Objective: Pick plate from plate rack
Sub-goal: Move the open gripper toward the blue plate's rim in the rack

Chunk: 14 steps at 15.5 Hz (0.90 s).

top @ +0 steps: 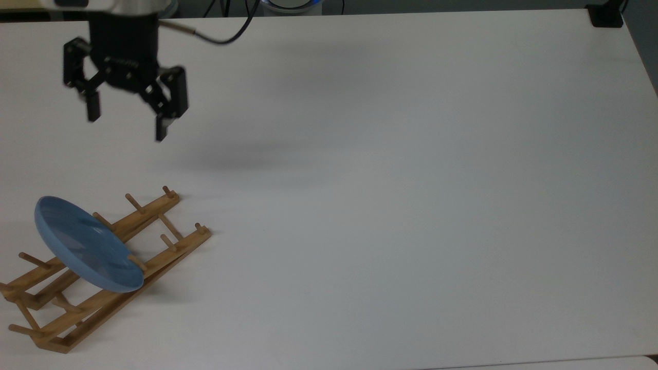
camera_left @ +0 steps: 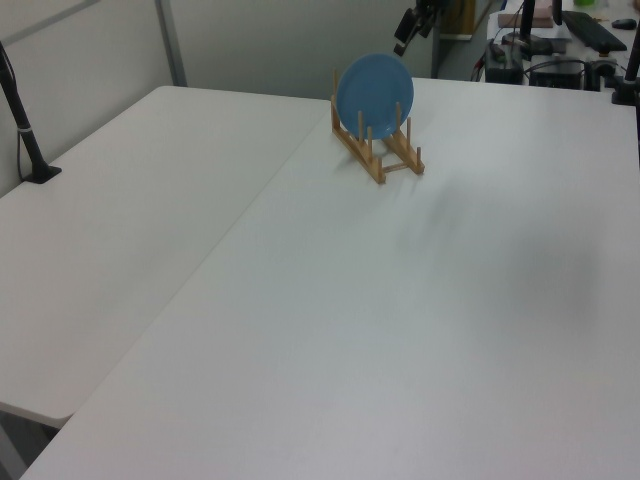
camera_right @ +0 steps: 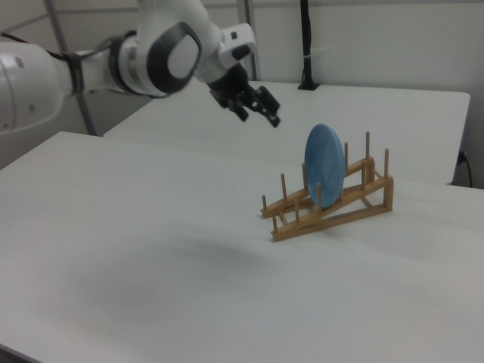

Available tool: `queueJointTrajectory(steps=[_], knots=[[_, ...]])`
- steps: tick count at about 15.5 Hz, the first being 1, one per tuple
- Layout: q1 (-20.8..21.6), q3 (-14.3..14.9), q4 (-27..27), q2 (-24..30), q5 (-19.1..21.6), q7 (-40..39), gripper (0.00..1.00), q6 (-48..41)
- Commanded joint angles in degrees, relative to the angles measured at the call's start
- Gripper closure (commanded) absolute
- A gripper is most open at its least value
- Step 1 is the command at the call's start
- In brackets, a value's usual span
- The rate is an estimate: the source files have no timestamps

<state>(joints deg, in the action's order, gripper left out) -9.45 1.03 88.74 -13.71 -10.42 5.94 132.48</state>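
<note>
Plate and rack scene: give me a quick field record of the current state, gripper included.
plate: blue, standing on edge between the pegs, leaning
rack: light wood, on the white table, near the top view's lower left corner
gripper: open, in the air, apart from the plate, above the table toward the top view's upper left
held: nothing
plate contact: rack only
task stage: plate not yet grasped

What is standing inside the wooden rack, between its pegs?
A blue plate stands on edge between the rack's upright pegs. Its lower rim is covered by the rails, so where it rests cannot be seen.
</note>
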Motion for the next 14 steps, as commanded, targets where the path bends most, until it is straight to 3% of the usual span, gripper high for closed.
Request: queueJointTrajectory(steps=[1,9,14], knots=[[-2.76,0.29,-1.2,-4.12,-3.12,-0.58,0.01,9.35],[-3.91,4.24,-1.2,-10.89,-9.09,-0.84,0.4,24.22],[-4.09,6.09,-1.29,-13.44,-11.11,-1.02,0.4,27.39]])
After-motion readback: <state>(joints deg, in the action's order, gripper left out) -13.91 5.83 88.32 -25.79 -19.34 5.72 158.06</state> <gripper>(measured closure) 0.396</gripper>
